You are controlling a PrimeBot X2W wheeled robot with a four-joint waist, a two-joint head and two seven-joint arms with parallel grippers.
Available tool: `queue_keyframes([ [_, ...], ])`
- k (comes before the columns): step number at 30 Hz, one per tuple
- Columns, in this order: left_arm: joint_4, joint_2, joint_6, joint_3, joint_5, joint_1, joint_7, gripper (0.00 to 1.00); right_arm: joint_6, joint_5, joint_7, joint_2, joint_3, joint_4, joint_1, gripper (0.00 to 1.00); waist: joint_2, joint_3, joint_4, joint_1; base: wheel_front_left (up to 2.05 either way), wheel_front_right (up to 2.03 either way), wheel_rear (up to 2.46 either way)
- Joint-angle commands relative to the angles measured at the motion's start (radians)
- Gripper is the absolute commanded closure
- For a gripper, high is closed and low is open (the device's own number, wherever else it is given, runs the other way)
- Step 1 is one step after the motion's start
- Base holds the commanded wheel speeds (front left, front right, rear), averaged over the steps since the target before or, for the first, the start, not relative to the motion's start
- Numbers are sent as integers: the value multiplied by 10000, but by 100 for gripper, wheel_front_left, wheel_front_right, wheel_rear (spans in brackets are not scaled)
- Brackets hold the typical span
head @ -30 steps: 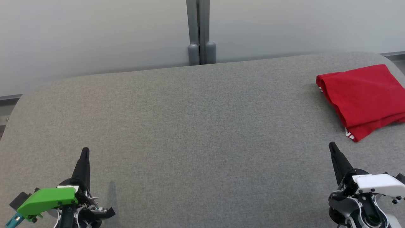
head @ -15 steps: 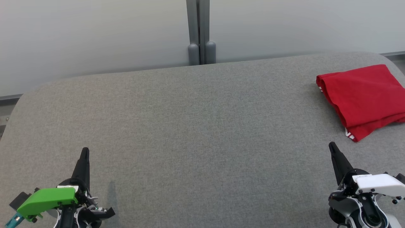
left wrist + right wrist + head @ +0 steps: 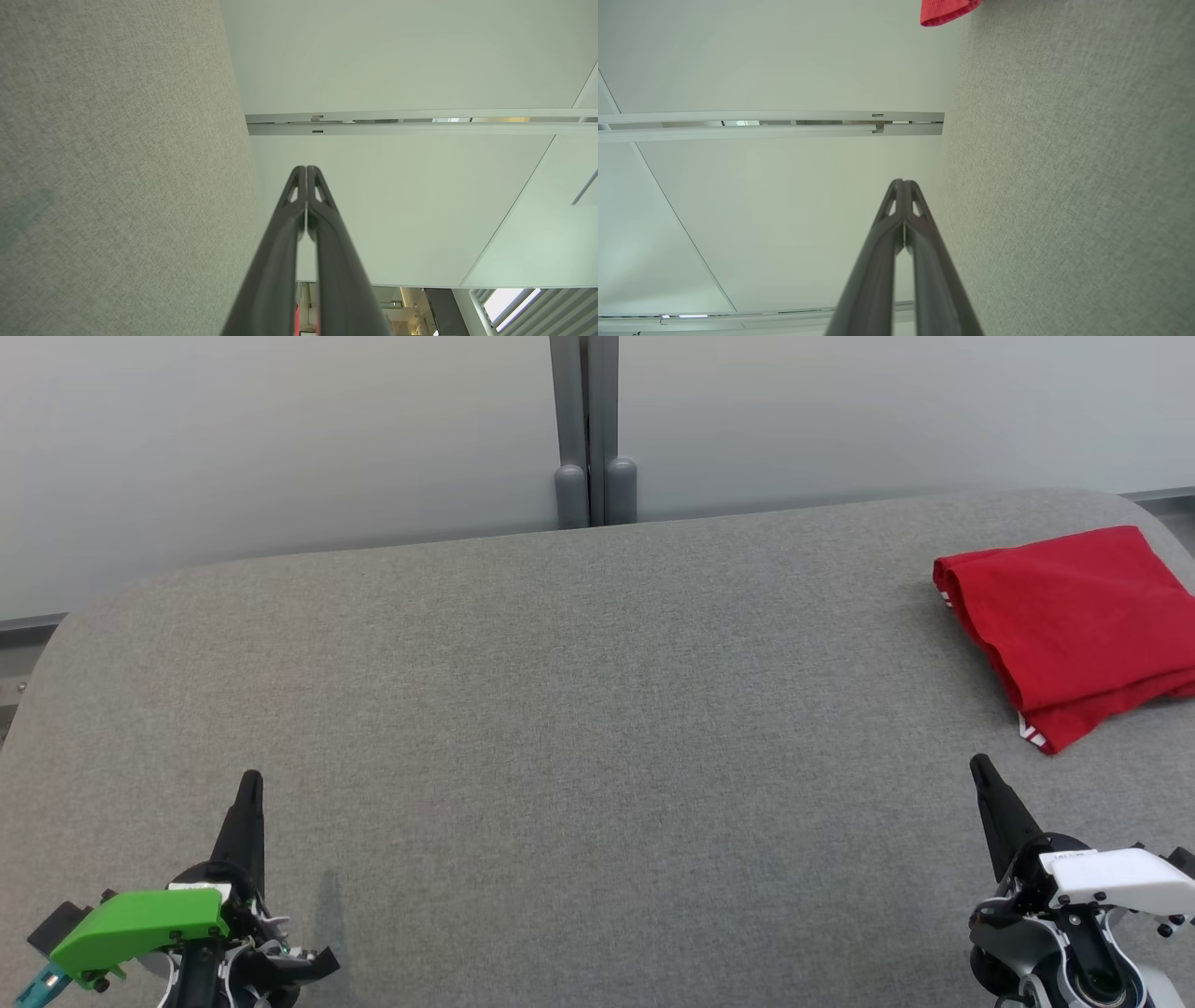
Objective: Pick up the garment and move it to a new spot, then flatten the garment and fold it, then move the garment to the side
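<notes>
Two sets of jaws, both pressed shut and empty, garment off at my far right!
Red garment (image 3: 1064, 625) lies folded on the grey counter (image 3: 560, 709), ahead and right of my right jaws, near corner pointing back at them, not touching. Its right side runs off the picture, so I can't call its long axis. Left jaws sit well apart, so the right arm has the nearer reach.

Garment (image 3: 1074, 625): right side cut off by the head view's right edge; in the right wrist view, all but one red corner lies beyond the top edge. White lettering (image 3: 1030, 732) on it: too small to read. Left hand (image 3: 250, 779), right hand (image 3: 978, 763): lower parts cut by bottom edge.
</notes>
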Motion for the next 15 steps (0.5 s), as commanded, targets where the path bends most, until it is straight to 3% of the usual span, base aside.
queue_keyframes([
  [1,-6,19,-69,34,22,-107,8,100,-3,34,25,-56,-19,-39,-87,100,0,0,0,0,0,0,0],
  [15,-7,12,-69,41,32,-108,18,100,-3,35,26,-56,-19,-39,-87,100,0,0,0,0,0,0,0],
])
